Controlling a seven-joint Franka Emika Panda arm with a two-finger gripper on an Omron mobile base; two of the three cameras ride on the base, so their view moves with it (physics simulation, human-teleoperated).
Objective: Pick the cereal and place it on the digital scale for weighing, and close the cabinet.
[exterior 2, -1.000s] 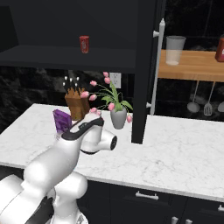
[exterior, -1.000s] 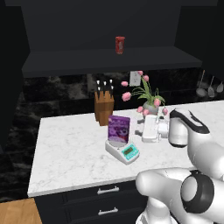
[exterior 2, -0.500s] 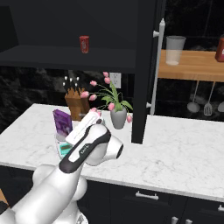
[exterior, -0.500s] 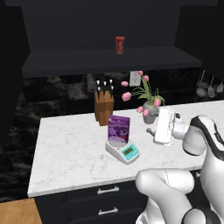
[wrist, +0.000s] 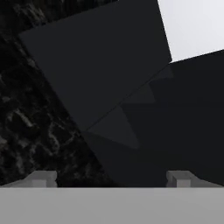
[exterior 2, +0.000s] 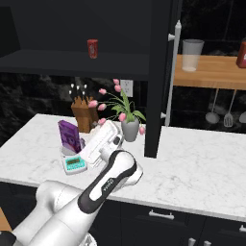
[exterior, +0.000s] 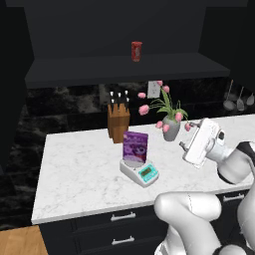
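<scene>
- The cereal [exterior: 135, 148] stands upright on the scale [exterior: 140, 172], on the marble counter [exterior: 79, 174] in front of the knife block [exterior: 118, 122]; from both base cameras the weighing step looks done.
- My pincer [wrist: 112, 178] is spread wide and carries nothing; the hand camera shows its two tips far apart against dark panels and black stone.
- My hand hangs over the counter to the right of the scale, just beside the vase [exterior: 171, 129] of pink tulips, apart from the box.
- The cabinet [exterior 2: 72, 29] gapes, its shelf bare but for a red can [exterior 2: 92, 48]. One door [exterior 2: 161, 72] juts out edge-on toward me, its silver handle [exterior 2: 171, 79] running down the front edge.
- By my judgement, closing that door is what remains.
- Risk one: my forearm sits low and close to the flowers, so a careless swing toward the door could tip the vase or sweep back into the cereal and knock it off the plate.
- Risk two: the door shows me only its thin edge; a push landing on the edge or glancing off the handle would slip rather than turn it.
- Risk three: I cannot tell where the second door stands, so one side may be left ajar.
</scene>
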